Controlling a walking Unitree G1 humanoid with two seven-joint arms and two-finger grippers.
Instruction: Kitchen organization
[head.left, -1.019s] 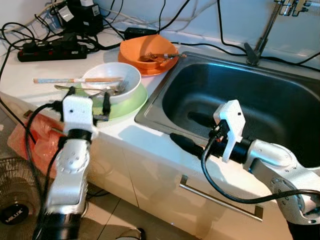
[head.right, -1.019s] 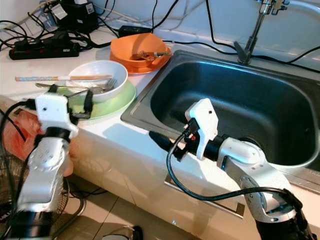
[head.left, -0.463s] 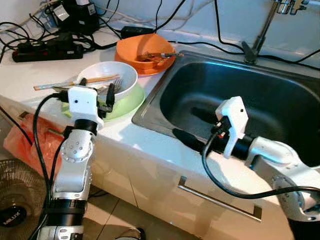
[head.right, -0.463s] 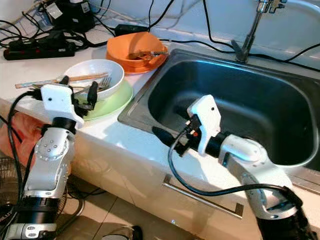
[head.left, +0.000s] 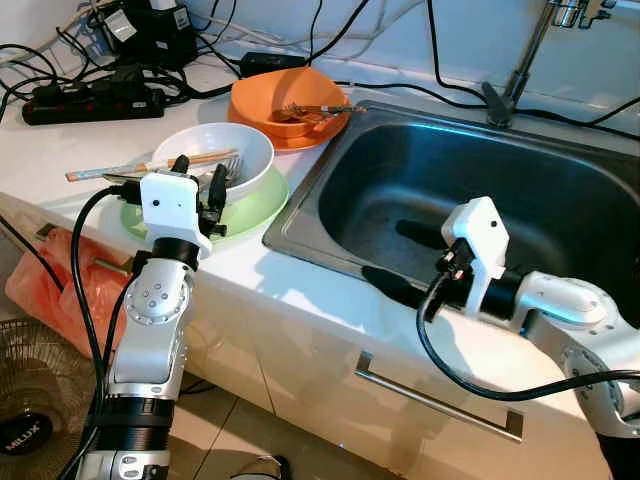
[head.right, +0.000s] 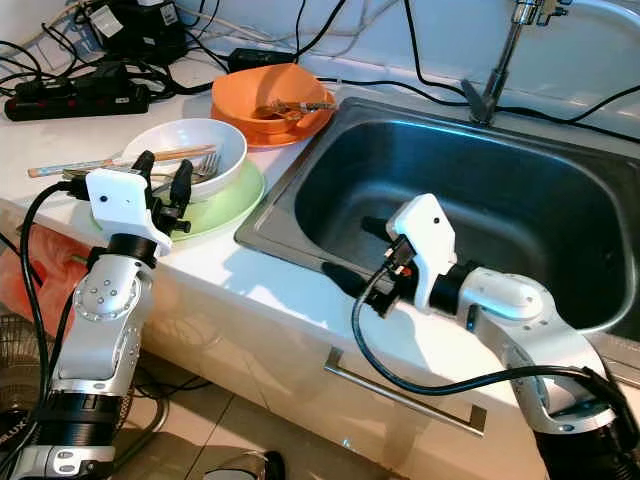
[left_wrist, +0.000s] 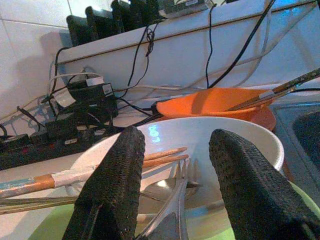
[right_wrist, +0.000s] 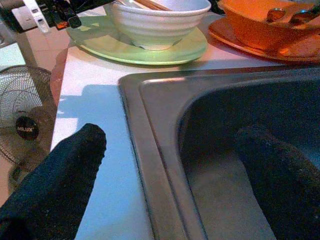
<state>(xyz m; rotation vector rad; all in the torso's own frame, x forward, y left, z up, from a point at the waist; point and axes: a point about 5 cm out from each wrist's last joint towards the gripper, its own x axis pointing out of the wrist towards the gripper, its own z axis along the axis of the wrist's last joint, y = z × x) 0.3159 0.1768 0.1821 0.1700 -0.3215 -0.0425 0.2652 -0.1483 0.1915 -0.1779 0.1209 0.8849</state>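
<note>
At the bench (head.left: 290, 275): white top, w/ a steel sink (head.left: 560, 215) set into it on our right.
Left hand (head.left: 197, 183): up at the near rim of the white bowl (head.left: 245, 150), fingers spread apart, nothing held; in the left wrist view the two black fingers (left_wrist: 117, 170) frame the bowl's rim.
White bowl: sits on the green plate (head.left: 262, 198), just left of the sink's corner; chopsticks (head.left: 115, 168) lie across its rim, sticking out to our left, and a fork (head.left: 232, 165) plus other metal cutlery rest inside.
Orange bowl (head.left: 290, 95): behind the white bowl, on an orange plate (head.right: 262, 137), near the sink's back-left corner; holds cutlery, type we can't tell.
Right hand (head.left: 399, 262): over the sink's front edge, fingers wide apart, empty; one finger (head.left: 420, 234) reaches into the basin, the other (head.left: 388, 288) lies over the bench edge in front.
Tap (head.left: 530, 55): at the back of the sink, near the wall.
Power strip (head.left: 92, 100): back left of the bench, among black cables.
Below the bench: cupboard front w/ a metal handle (head.left: 440, 397); a fan (head.left: 30, 415) on the floor at far left, beside an orange bag (head.left: 45, 290).
</note>
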